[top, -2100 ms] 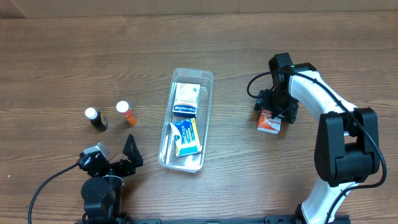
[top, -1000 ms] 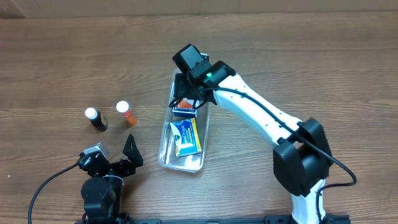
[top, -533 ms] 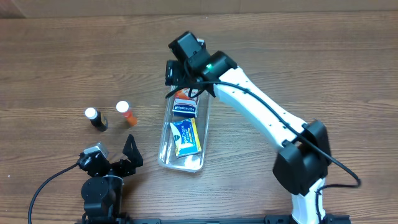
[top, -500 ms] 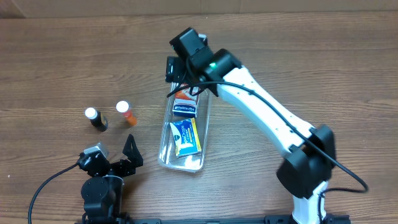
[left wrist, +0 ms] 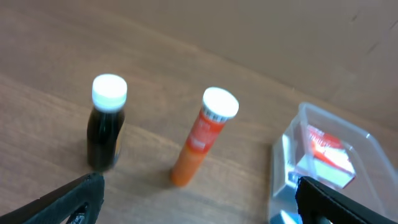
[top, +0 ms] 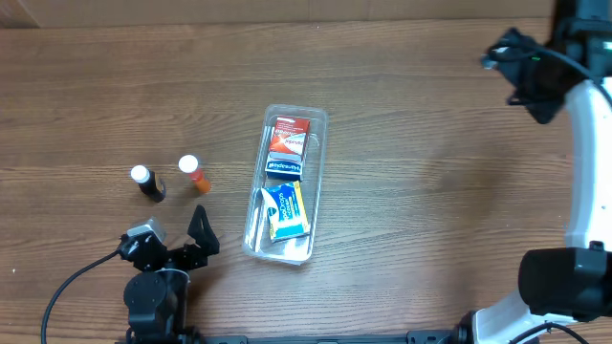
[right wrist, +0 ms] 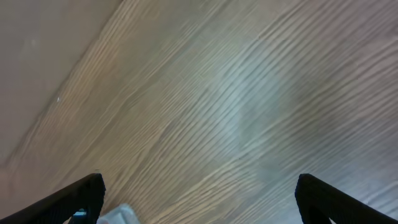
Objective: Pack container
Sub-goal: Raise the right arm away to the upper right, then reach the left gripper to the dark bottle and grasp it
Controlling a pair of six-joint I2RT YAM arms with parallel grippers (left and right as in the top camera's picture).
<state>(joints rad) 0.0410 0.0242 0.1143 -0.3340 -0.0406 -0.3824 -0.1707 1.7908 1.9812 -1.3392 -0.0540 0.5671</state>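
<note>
Container [top: 321, 134] on the table [top: 430, 191], boxes inside (red box [top: 291, 128] at the far end)
Left gripper [left wrist: 199, 191] jaws wide, empty, facing dark bottle [left wrist: 107, 121] and orange tube [left wrist: 202, 137]; right gripper [right wrist: 199, 188] jaws wide, empty.

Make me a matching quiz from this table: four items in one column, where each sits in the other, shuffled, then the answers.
1 red box
2 blue-and-yellow box
3 dark bottle
4 orange tube

A on the table, leftmost
B in the container, far end
C in the container, near end
D on the table, between dark bottle and container

Pairs: 1-B, 2-C, 3-A, 4-D
</note>
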